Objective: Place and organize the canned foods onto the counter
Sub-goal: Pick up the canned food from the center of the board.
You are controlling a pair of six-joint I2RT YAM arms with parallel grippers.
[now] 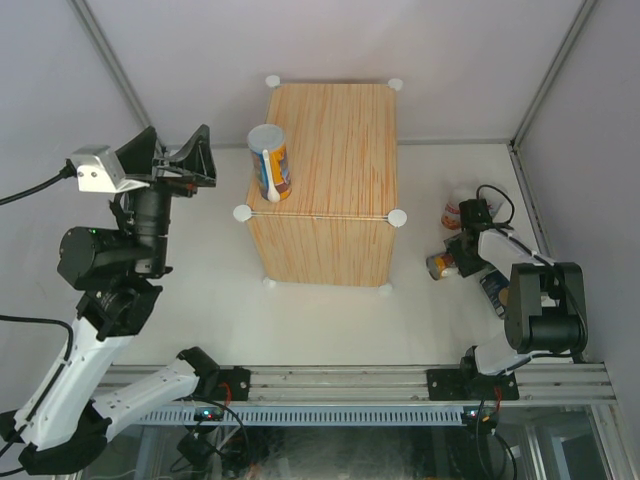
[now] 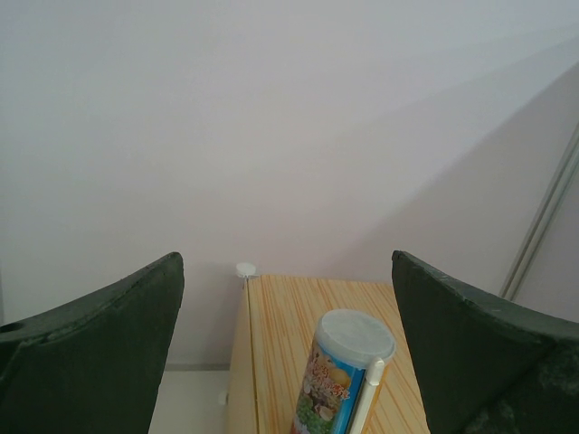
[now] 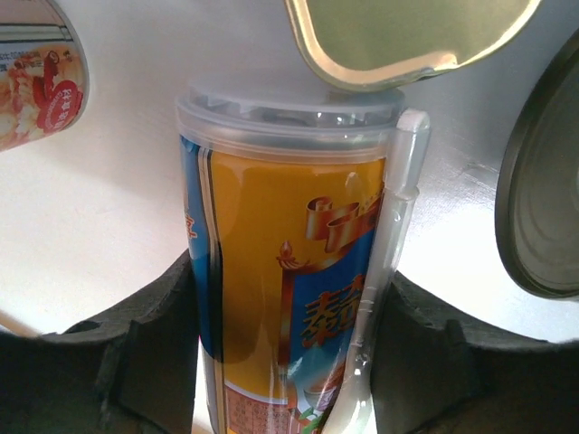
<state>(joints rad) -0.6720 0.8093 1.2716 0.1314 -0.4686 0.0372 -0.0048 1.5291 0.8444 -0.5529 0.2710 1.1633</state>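
The white table (image 1: 200,300) carries the counter (image 1: 330,180), a light wood-grain box with white knobs at its corners. It stands ahead of and below the wide-parted jaws of the left gripper (image 2: 289,362). Between the jaws of the right gripper (image 3: 288,362), a tall blue-orange cylinder (image 3: 289,271) lies on the table, with both fingers against it. Just beyond the jaws, past its lid, sits a flat gold tin (image 3: 407,36). In the wrist view, a white-red can (image 3: 36,81) rests left of the jaws and a dark can (image 3: 543,181) right of them.

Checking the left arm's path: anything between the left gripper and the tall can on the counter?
Nothing: top view shows only bare table between left gripper and tall can; left wrist view agrees.
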